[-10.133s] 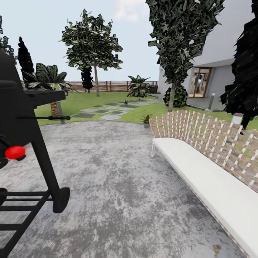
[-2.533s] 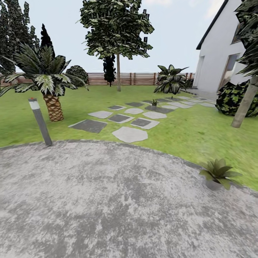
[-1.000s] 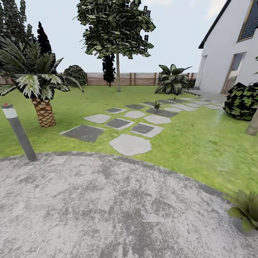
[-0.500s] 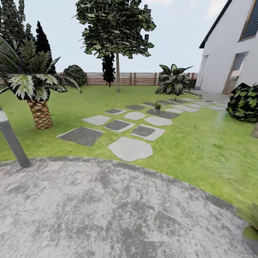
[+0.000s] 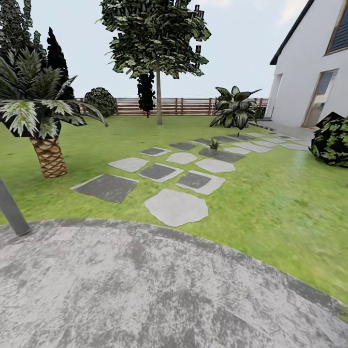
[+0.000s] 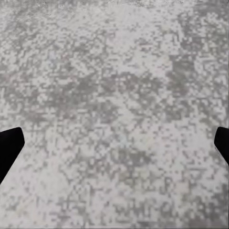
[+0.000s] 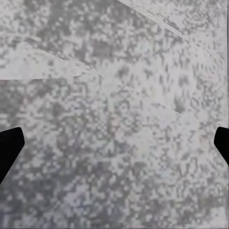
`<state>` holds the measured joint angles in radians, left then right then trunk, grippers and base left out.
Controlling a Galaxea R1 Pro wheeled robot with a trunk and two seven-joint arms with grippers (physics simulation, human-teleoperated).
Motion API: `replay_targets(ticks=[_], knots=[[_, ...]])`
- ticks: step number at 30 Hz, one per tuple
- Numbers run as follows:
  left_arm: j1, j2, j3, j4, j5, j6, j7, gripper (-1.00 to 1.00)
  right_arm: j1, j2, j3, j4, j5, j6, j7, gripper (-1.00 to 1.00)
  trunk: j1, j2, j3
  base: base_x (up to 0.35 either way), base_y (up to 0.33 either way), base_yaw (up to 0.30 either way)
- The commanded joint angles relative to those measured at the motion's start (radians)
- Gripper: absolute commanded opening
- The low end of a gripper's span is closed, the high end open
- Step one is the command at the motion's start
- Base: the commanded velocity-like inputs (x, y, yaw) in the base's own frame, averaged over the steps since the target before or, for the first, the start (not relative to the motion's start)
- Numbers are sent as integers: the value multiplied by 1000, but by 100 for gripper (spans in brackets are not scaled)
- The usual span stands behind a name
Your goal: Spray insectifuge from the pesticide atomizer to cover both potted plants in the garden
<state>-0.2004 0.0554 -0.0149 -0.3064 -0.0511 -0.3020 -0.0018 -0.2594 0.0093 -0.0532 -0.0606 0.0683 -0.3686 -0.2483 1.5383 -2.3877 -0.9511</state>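
Note:
In the head view I look across the round grey patio (image 5: 145, 290) onto the garden lawn (image 5: 270, 203) and its flat stepping stones (image 5: 176, 207). One small potted plant (image 5: 214, 144), a green rosette, stands far off among the stones. I cannot make out the pesticide atomizer. My left gripper (image 6: 114, 148) is open over bare paving, with black fingertips (image 6: 9, 145) at the picture's sides. My right gripper (image 7: 114, 145) is open in the same way, with nothing between its fingertips (image 7: 9, 143).
A grey bollard post (image 5: 10, 208) stands at the patio's left edge, with a palm (image 5: 43, 121) behind it. A tall tree (image 5: 158, 58), a big striped-leaf plant (image 5: 234, 108) and a brown slatted fence (image 5: 183, 106) line the back. A white house (image 5: 309, 72) and a dark bush (image 5: 333, 140) are on the right.
The camera has moved forward toward the lawn. The near potted plant has slid out at the lower right, the bollard has shifted to the left edge, and the stepping stones look closer.

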Motion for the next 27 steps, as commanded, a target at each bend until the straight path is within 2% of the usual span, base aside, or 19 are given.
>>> replay_targets(ticks=[1, 6, 12, 27], knots=[[-1, 0, -2, 1, -6, -3, 0, 100, -1, -9, -7, -63, 8, -19, -7, 100, 0, 0, -1, 339, 0, 0], [-1, 0, -2, 1, -5, -3, 0, 100, -1, -12, -9, -134, 5, -56, -5, 100, 0, 0, -1, 339, 0, 0], [-1, -4, -2, 1, -4, -3, 0, 100, -1, -12, -10, -140, 5, -60, -5, 100, 0, 0, -3, 339, 0, 0], [-1, 1, -1, 1, -2, -3, 0, 100, -1, -14, -8, -140, 6, -59, -5, 100, 0, 0, -26, 339, 0, -29]])
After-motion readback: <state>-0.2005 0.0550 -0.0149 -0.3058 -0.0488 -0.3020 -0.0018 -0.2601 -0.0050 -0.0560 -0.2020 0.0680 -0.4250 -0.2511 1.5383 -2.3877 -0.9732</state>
